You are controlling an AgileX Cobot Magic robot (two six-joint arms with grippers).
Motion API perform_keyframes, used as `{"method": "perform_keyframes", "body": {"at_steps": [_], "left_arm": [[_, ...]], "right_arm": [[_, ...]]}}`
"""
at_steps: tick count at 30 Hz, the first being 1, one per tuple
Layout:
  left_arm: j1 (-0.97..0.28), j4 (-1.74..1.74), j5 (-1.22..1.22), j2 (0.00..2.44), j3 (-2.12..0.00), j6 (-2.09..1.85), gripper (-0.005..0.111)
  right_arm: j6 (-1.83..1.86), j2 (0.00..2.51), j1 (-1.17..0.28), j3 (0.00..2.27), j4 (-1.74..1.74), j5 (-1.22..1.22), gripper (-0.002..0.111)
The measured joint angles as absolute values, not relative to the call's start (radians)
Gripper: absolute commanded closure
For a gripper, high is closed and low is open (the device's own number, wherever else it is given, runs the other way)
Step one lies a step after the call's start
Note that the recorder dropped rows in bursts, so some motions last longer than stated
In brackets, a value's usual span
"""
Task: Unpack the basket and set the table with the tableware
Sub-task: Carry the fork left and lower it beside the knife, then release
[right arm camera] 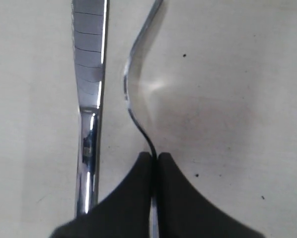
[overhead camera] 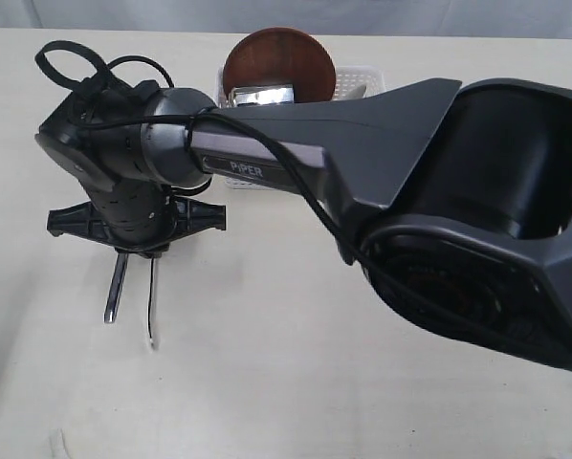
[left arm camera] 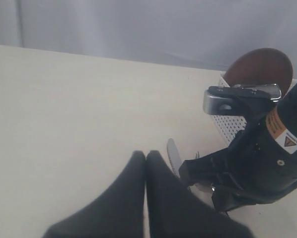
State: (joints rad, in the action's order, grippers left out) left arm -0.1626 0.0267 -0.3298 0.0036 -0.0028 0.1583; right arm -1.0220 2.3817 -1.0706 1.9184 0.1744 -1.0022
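Right gripper (right arm camera: 152, 157) is clamped on the fork (right arm camera: 131, 84) handle, with the fork turned edge-on. Knife (right arm camera: 89, 99) is laid flat on the table (right arm camera: 228, 74) just beside it — at the fork's 9 o'clock in the exterior view. Left gripper (left arm camera: 145, 154) is pressed closed, nothing held. Basket (overhead camera: 367, 71) is set at the table's 12 o'clock — plate (overhead camera: 278, 59) and cup (overhead camera: 264, 96) are seen in it.

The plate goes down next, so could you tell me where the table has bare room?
Bare table lies between the knife and fork and the exterior view's lower edge, and along its left edge. Crowded: the right gripper pinches the fork beside the knife, and its arm spans the way to the basket.
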Motion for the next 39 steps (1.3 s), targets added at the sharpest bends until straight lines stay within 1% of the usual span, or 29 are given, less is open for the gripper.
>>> {"method": "perform_keyframes", "body": {"at_steps": [6,12,28,29,30,34,35,37,39], "left_arm": [[-0.163,0.027,-0.33,0.004,-0.003,0.158,0.107],[-0.163,0.027,-0.33,0.004,-0.003,0.158,0.107],[-0.163,0.027,-0.33,0.004,-0.003,0.158,0.107],[-0.163,0.027,-0.33,0.004,-0.003,0.158,0.107],[-0.163,0.027,-0.33,0.004,-0.003,0.158,0.107],[-0.163,0.027,-0.33,0.004,-0.003,0.158,0.107],[-0.163,0.027,-0.33,0.004,-0.003,0.158,0.107],[-0.163,0.027,-0.33,0.004,-0.003,0.158,0.107],[-0.163,0.027,-0.33,0.004,-0.003,0.158,0.107]], "right_arm": [[-1.046,2.383,-1.071,1.918,0.212,-1.008,0.108],[-1.058,2.383,-1.071,1.918,0.31,-1.083,0.108],[-1.136,2.376,-1.096,1.918,0.391,-1.075,0.108],[-1.136,2.376,-1.097,1.918,0.388,-1.064,0.106],[-1.139,2.376,-1.097,1.918,0.386,-1.055,0.102],[-1.143,2.376,-1.098,1.918,0.374,-1.029,0.079],[-1.143,2.376,-1.098,1.918,0.374,-1.027,0.076],[-1.149,2.376,-1.098,1.918,0.374,-1.027,0.071],[-1.154,2.376,-1.098,1.918,0.373,-1.026,0.071]]}}
